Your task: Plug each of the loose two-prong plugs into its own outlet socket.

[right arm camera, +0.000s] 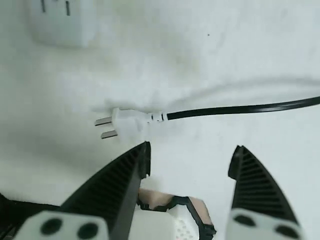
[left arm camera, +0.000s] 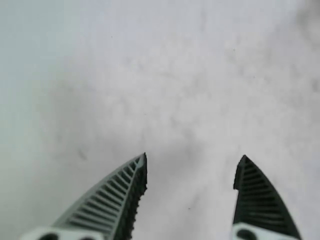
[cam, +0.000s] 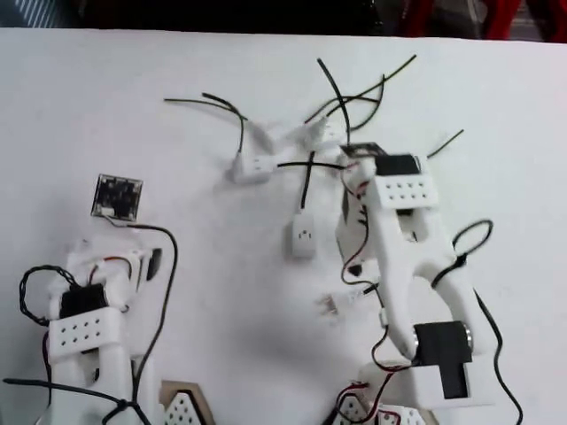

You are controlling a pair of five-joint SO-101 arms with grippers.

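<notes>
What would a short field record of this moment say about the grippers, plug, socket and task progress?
left gripper: open, over bare table
right gripper: open, just short of the two-prong plug
two-prong plug: lying flat on the table, unplugged, black cable attached
outlet socket: apart from the plug, slots showing, nothing in it
progress: this plug not yet grasped or plugged in

High camera looks down over the table point(cam: 71, 106), taking in its far edge. Left wrist camera sits close above bare table; right wrist camera, equally close, catches a plug point(right arm camera: 125, 122) on that table.
</notes>
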